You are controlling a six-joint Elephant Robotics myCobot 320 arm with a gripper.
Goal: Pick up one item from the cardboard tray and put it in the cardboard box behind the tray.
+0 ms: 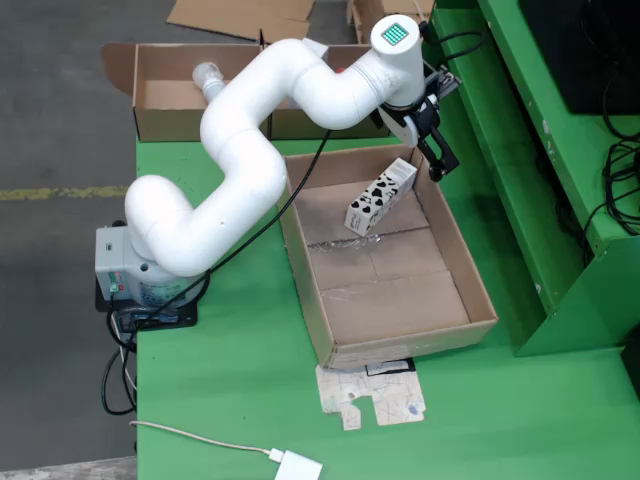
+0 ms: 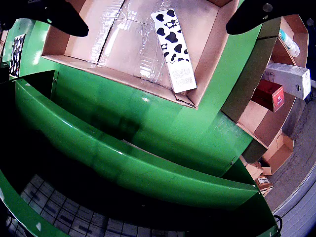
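Observation:
The cardboard tray (image 1: 300, 262) lies on the green table and holds one cow-patterned carton (image 1: 381, 196), lying tilted against its far right corner. My gripper (image 1: 433, 152) hangs just past that corner, above the tray's right rim, a little to the right of the carton. In the wrist view the two black fingers (image 2: 54, 17) stand wide apart with nothing between them; the gripper (image 2: 158, 29) is open and empty. The carton (image 2: 174, 49) and tray wall (image 2: 118, 76) show there too. The cardboard box (image 1: 165, 122) stands behind the tray.
The rear box holds a clear bottle (image 1: 208, 75); the wrist view shows a red box (image 2: 269, 94) and a white box (image 2: 291, 79) in it. A green frame (image 1: 520, 150) runs along the table's right. A flat cardboard scrap (image 1: 375, 395) and a white adapter (image 1: 298, 465) lie in front.

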